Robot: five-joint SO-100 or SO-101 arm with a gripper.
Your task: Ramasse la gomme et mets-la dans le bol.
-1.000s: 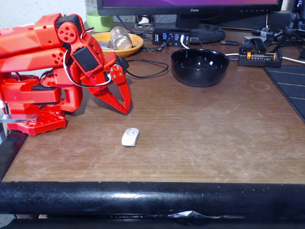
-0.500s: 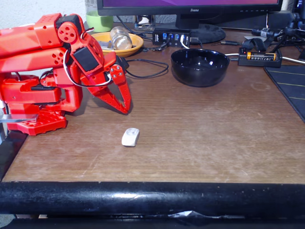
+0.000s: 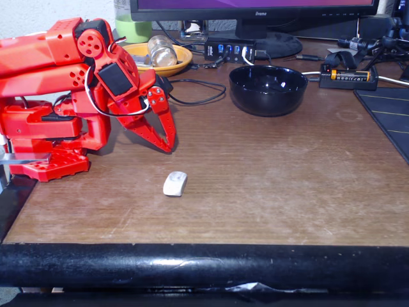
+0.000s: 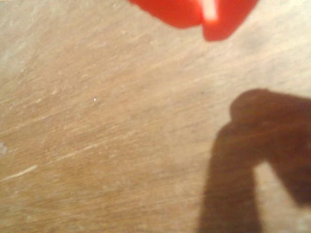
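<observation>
On the brown wooden table (image 3: 275, 179), our red two-finger gripper (image 3: 167, 146) hung tips-down, jaws pressed together on nothing | small white oblong eraser (image 3: 175, 183) lay just in front of it, untouched, free to grasp | glossy black round bowl (image 3: 268, 89) stood well apart at the back, mouth up to receive it | wrist view gave us bare wood and shadow.

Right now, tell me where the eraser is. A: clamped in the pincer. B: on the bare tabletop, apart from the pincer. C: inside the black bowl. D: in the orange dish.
B: in the fixed view the eraser lies on the wooden table, in front of the pincer tips and not touching them, far from the black bowl.
</observation>
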